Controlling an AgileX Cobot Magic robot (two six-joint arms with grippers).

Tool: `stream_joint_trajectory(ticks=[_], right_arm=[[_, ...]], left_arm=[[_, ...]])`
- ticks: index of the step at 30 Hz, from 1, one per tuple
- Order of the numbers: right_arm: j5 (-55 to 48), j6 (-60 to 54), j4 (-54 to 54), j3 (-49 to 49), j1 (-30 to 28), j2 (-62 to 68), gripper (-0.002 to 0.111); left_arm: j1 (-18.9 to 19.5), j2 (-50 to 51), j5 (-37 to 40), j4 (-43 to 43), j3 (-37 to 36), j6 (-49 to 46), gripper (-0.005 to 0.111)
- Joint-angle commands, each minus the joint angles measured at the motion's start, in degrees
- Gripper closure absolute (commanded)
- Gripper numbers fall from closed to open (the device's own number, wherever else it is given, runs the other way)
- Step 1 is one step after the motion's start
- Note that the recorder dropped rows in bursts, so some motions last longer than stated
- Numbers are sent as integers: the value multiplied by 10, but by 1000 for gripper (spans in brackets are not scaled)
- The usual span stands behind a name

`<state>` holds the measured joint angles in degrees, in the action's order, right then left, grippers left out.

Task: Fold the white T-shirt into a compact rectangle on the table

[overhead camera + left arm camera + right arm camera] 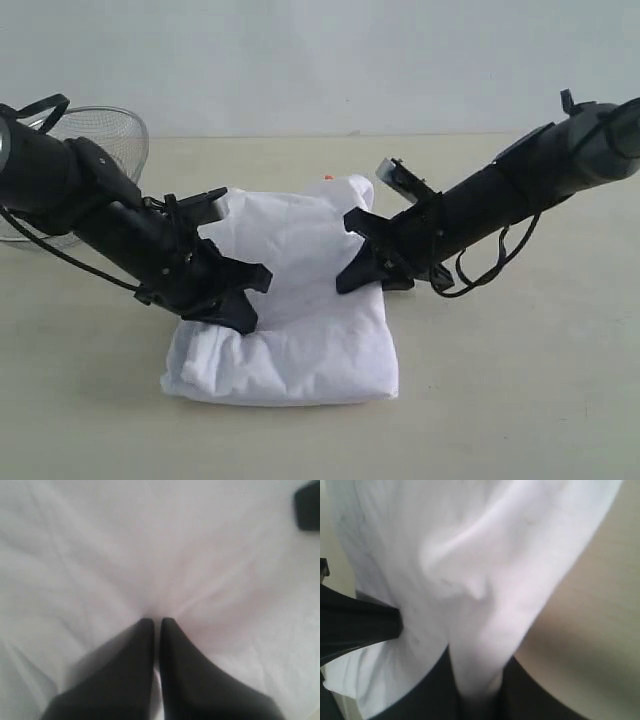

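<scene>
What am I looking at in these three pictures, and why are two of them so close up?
A robot with two black arms is folding a white shirt on a beige table. A wire bowl stands at the far left. The wide picture comes from a camera off the arms. Each close-up comes from a wrist camera looking along that arm's pincer-like tool. The left tool is shut, seemingly pinching cloth at its tips. The right tool is shut on a raised fold of the shirt.
</scene>
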<state>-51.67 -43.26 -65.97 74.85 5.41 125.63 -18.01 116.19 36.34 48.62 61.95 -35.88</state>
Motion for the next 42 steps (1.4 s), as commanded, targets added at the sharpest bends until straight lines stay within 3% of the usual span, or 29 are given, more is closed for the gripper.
stream_joint_trajectory(ticks=[1, 6, 23, 33, 42], right_arm=[[7, 17, 47, 52, -27, -4, 108], [13, 94, 152, 111, -29, -3, 108], [-14, 139, 206, 214, -117, 38, 108], [-62, 168, 258, 300, -147, 86, 108], [-90, 168, 286, 315, -186, 90, 108]], left_arm=[[1, -29, 1, -26, -6, 1, 102], [1, -99, 1, -26, -6, 1, 102], [1, -326, 31, -26, -6, 7, 102], [1, -358, 35, -29, -6, 14, 102], [1, -358, 35, -32, -6, 16, 102]])
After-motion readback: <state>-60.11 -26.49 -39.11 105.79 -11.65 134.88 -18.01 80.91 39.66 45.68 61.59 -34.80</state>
